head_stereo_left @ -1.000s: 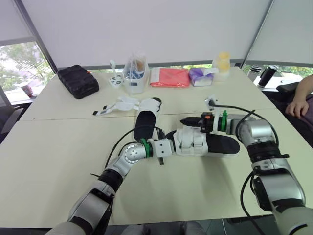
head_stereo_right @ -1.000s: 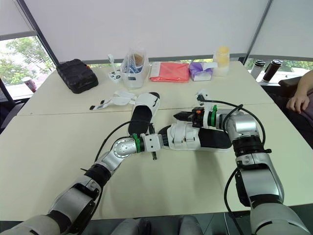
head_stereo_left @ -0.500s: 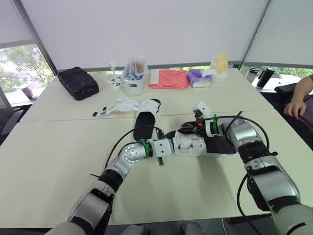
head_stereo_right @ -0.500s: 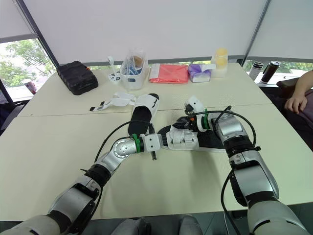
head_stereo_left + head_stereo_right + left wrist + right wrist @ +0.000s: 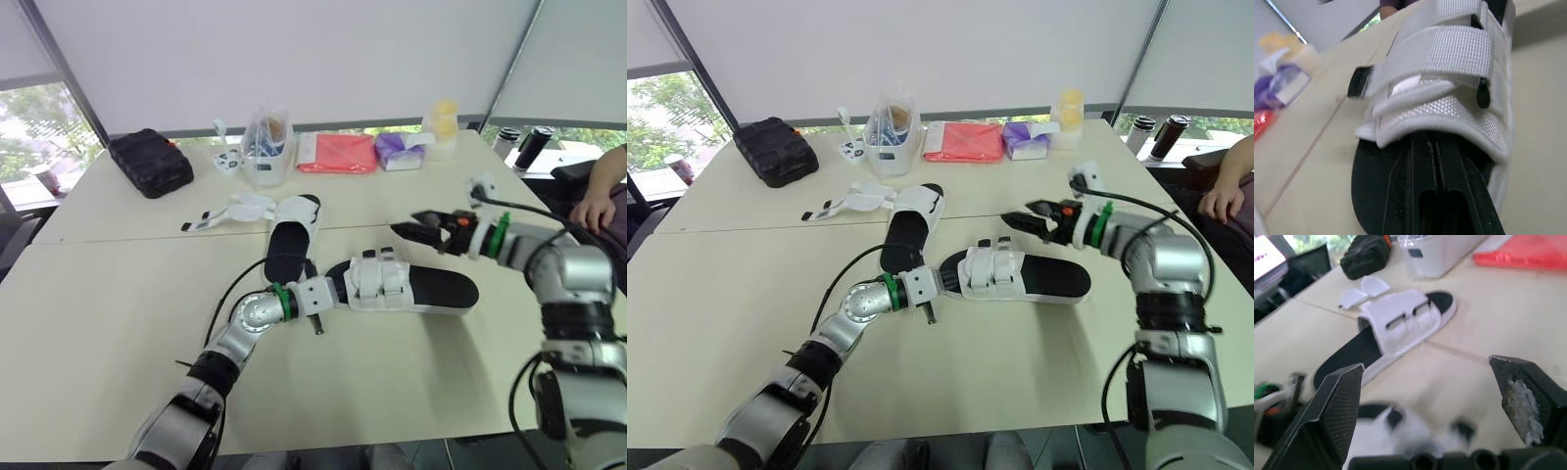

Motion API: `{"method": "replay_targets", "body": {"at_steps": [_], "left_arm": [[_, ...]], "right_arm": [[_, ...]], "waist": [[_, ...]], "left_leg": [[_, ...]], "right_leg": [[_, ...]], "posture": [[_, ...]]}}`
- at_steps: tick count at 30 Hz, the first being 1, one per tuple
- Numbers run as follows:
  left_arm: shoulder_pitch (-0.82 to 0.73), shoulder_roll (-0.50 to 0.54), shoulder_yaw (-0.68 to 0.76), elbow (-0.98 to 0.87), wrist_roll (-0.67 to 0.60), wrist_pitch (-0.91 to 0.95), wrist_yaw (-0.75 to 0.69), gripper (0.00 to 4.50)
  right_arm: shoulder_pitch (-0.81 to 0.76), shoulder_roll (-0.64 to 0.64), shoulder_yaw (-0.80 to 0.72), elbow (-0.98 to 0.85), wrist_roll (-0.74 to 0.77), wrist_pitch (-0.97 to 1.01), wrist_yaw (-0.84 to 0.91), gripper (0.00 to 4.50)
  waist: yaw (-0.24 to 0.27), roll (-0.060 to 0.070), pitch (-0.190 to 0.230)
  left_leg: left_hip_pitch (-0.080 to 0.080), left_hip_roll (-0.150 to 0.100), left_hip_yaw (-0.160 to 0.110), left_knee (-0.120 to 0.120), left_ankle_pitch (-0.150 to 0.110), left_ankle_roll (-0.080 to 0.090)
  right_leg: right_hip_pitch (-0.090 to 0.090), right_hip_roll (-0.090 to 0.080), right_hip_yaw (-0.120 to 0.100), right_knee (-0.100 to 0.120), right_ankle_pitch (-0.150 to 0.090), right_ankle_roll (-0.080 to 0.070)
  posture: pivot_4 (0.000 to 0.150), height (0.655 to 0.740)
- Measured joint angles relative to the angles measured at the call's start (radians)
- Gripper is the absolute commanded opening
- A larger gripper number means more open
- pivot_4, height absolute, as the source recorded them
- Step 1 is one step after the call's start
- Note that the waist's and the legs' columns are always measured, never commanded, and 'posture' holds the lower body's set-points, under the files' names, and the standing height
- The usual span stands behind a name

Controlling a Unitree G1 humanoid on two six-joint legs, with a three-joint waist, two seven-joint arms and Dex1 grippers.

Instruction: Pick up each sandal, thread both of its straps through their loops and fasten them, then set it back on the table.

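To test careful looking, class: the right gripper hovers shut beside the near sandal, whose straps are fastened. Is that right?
Not quite. The right gripper hovers open, not shut, beside the near sandal, whose straps are fastened. The right wrist view shows its fingers wide apart.

Camera placement: one stereo pair on the head, one camera on each wrist.

Both eye views look forward and down from the head across the counter point(image 5: 118, 323). They stand well back and cover the same ground with a slight sideways offset: near sandal point(image 5: 411, 286), far sandal point(image 5: 292, 230), black case point(image 5: 150, 162). The left wrist view looks along the left gripper point(image 5: 1431, 144), very close to the near sandal's straps point(image 5: 1449, 54), facing the purple tissue pack point(image 5: 1278, 83) near the counter's far edge. The right wrist view looks out between the fingers point(image 5: 1337, 406) of the right gripper point(image 5: 1425, 364) from farther off, facing the far sandal and black case. It shares both with the eye views.
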Motion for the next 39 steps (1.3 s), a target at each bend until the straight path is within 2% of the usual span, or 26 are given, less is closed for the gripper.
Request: {"method": "replay_targets", "body": {"at_steps": [4,10,15,20,23,27,30,34,37,39], "left_arm": [[0.161,0.102,0.061,-0.33,-0.181,0.298,-0.093,0.0],[0.241,0.181,0.196,-0.631,-0.393,0.644,-0.084,0.0],[0.272,0.202,0.268,-0.751,-0.515,0.824,-0.049,0.0],[0.304,0.213,0.276,-0.796,-0.546,0.885,-0.029,0.0],[0.312,0.212,0.275,-0.797,-0.543,0.886,-0.009,0.0],[0.319,0.215,0.276,-0.797,-0.538,0.885,0.003,0.0],[0.319,0.215,0.275,-0.797,-0.533,0.875,0.011,0.0],[0.315,0.215,0.275,-0.791,-0.53,0.871,0.011,0.0],[0.295,0.215,0.275,-0.778,-0.522,0.869,0.013,0.0],[0.265,0.209,0.274,-0.753,-0.518,0.869,0.02,0.0]], "right_arm": [[0.135,-0.023,-0.058,-0.081,0.103,0.171,-0.021,4.44],[0.228,-0.038,-0.06,-0.099,0.173,0.25,0.004,4.44],[0.139,0.011,-0.032,0.015,0.222,0.289,0.032,4.44],[0.0,0.06,0.047,0.198,0.209,0.272,0.072,4.44],[-0.098,0.09,0.138,0.347,0.132,0.193,0.104,3.65],[-0.132,0.094,0.169,0.423,0.097,0.142,0.147,1.76],[-0.144,0.103,0.179,0.419,0.093,0.138,0.177,0.14],[-0.138,0.121,0.117,0.403,0.11,0.16,0.12,0.06],[-0.138,0.158,-0.044,0.391,0.163,0.172,-0.023,0.06],[-0.137,0.241,-0.218,0.302,0.196,0.08,-0.236,0.06]], "waist": [[-0.015,0.002,0.002],[-0.014,0.003,0.003],[-0.022,0.002,0.003],[-0.021,0.002,0.004],[-0.021,0.002,0.004],[-0.02,0.002,0.004],[-0.022,0.002,0.004],[-0.021,0.002,0.004],[-0.013,0.002,0.004],[-0.013,0.003,0.004]], "left_leg": [[-0.003,0.0,0.001,0.001,0.0,0.0],[0.002,0.001,0.001,0.001,-0.003,0.005],[0.004,0.002,0.002,0.001,-0.002,0.005],[0.004,0.003,0.002,0.001,-0.002,0.004],[0.004,0.003,0.002,0.001,0.001,-0.002],[0.003,0.003,0.002,0.001,0.001,-0.002],[0.003,0.003,0.002,0.001,0.001,-0.002],[0.003,0.003,0.002,0.001,0.001,-0.002],[0.002,0.003,0.002,0.001,0.001,-0.002],[0.0,0.002,0.002,0.001,0.002,-0.003]], "right_leg": [[-0.004,0.0,0.001,0.002,0.0,0.0],[0.002,0.001,-0.001,0.002,0.001,-0.001],[0.003,0.003,0.0,0.002,0.001,-0.001],[0.003,0.003,0.0,0.002,0.002,-0.002],[0.003,0.003,0.0,0.002,0.002,-0.002],[0.003,0.003,0.0,0.001,0.002,-0.002],[0.003,0.003,0.0,0.001,0.002,-0.002],[0.003,0.003,0.0,0.001,0.002,-0.003],[0.001,0.003,0.0,0.002,0.003,-0.003],[-0.001,0.003,0.0,0.002,0.003,-0.003]], "posture": [[0.15,0.74],[0.15,0.74],[0.15,0.74],[0.15,0.74],[0.15,0.74],[0.15,0.74],[0.15,0.74],[0.15,0.74],[0.15,0.74],[0.15,0.74]]}}
